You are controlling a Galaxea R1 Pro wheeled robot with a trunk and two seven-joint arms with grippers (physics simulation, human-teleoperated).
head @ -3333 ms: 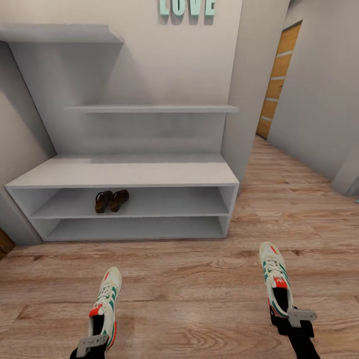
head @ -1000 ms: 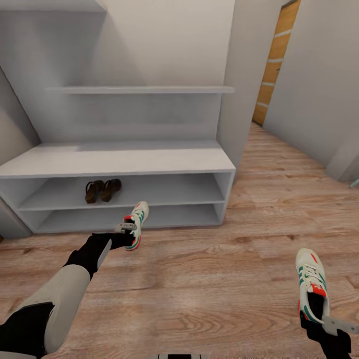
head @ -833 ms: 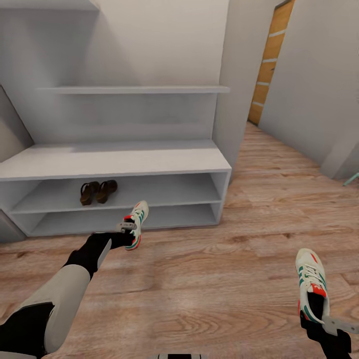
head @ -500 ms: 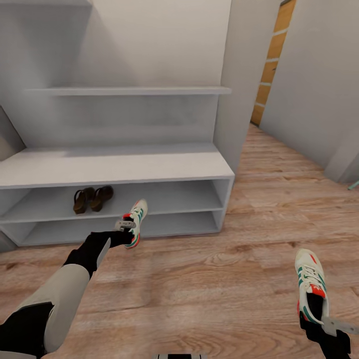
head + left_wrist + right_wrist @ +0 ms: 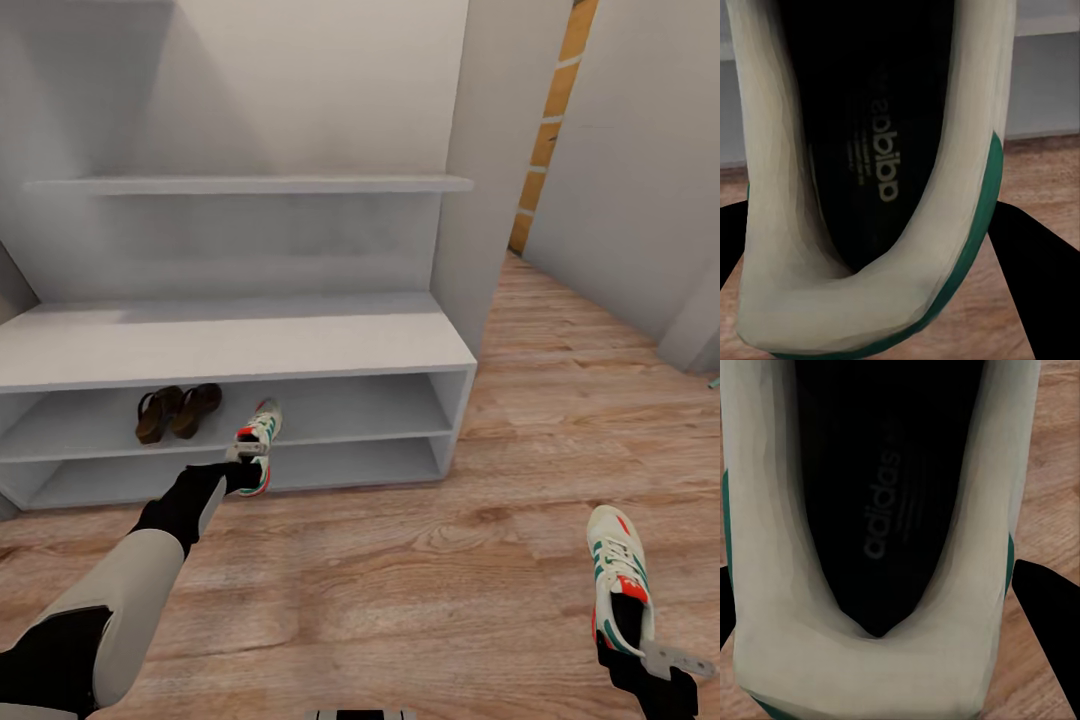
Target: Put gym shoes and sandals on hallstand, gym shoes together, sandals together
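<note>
The left gripper [image 5: 247, 462] is clamping one gym shoe [image 5: 255, 443] by the heel and, against half a second ago, is carrying it further forward: its toe is now overlapping the front of the hallstand [image 5: 240, 350] upper open shelf, just beside the two sandals [image 5: 178, 410] already lying there. Whether it is resting on that shelf cannot be told. The right gripper [image 5: 655, 662] is gripping the second gym shoe [image 5: 620, 580] well away from the hallstand, above the corridor floor [image 5: 420, 580]. Judgement: placement of the first shoe is imminent; the second remains outstanding.
</note>
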